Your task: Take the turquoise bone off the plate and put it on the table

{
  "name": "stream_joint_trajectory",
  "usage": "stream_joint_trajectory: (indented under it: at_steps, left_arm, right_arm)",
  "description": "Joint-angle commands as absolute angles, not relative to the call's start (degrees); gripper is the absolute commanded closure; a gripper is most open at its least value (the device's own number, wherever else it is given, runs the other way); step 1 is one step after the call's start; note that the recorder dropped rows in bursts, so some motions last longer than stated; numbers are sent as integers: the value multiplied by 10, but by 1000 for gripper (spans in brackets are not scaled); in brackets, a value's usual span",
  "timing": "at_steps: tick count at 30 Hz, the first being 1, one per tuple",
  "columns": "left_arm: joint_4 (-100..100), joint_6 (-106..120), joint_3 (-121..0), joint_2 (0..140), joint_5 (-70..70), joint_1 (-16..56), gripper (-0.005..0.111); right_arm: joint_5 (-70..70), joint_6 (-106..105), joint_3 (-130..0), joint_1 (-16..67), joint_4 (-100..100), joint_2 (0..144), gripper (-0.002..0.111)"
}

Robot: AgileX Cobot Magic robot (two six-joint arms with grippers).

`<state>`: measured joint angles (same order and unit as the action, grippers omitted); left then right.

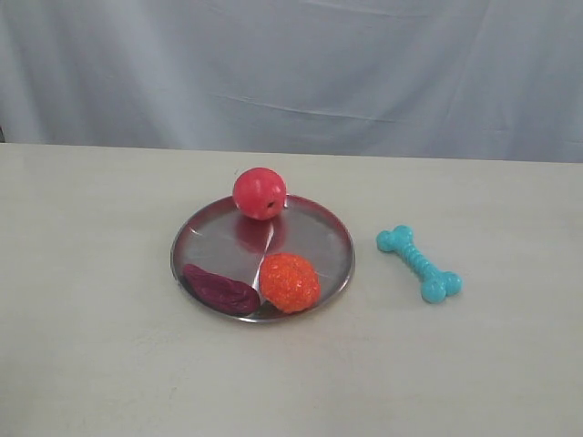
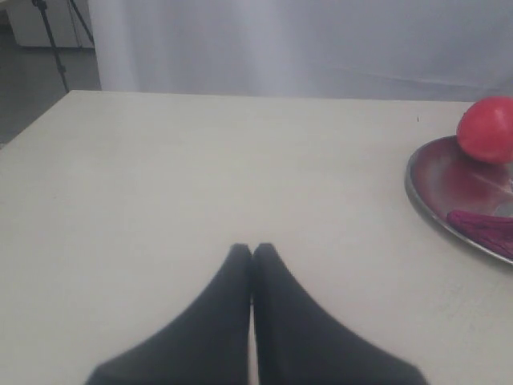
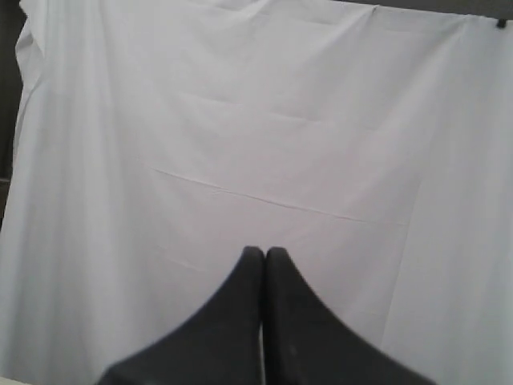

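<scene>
The turquoise bone [image 1: 420,264] lies flat on the beige table [image 1: 91,319], a short way to the right of the silver plate [image 1: 319,232] and apart from its rim. Neither arm shows in the exterior view. In the left wrist view my left gripper [image 2: 252,249] is shut and empty, low over bare table, with the plate's rim [image 2: 421,200] off to one side. My right gripper [image 3: 264,253] is also shut and empty; its view holds only the white backdrop, so the bone and plate are out of that view.
On the plate sit a red ball [image 1: 260,193], an orange knobbly ball [image 1: 290,282] and a dark purple flat piece [image 1: 219,289]. A white cloth backdrop [image 1: 291,64] hangs behind the table's far edge. A tripod leg [image 2: 52,36] stands beyond the table's corner.
</scene>
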<state>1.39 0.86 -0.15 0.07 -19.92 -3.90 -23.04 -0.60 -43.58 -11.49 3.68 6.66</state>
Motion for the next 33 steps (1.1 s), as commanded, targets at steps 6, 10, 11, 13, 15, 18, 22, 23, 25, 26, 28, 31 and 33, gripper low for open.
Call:
stream_joint_trajectory:
  at_steps: [6,10,11,13,15,18,22,23,25,26,28,31,33]
  left_arm:
    - [15,6,0,0,-196,-35,107]
    - [15,6,0,0,-196,-35,107]
    - [15,6,0,0,-196,-35,107]
    - [15,6,0,0,-196,-35,107]
    - [15,6,0,0,-196,-35,107]
    - [15,6,0,0,-196,-35,107]
    - [15,6,0,0,-196,-35,107]
    - [15,6,0,0,-196,-35,107]
    - [15,6,0,0,-196,-35,107]
    - [15,6,0,0,-196,-35,107]
    - [15,6,0,0,-196,-35,107]
    - [15,6,0,0,-196,-35,107]
    - [15,6,0,0,-196,-35,107]
  right_arm:
    - [-138,8,-305,-185,39,0,109]
    - [-103,22,-210,-185,24,0,109]
    - [-97,26,-188,-185,24,0,109]
    - [-83,39,-147,-185,24,0,109]
    - [-73,42,-114,-185,24,0,109]
    - [-51,42,-66,-185,24,0,109]
    - [-44,42,-9,-185,24,0,109]
    - [-44,42,0,-185,24,0,109]
    - [-59,42,0,-185,24,0,109]
    - [-80,42,0,-185,27,0,109]
    - [-91,42,0,-185,29,0,109]
    - [-104,46,0,-185,29,0,109]
    - [-127,46,0,-185,29,0,109]
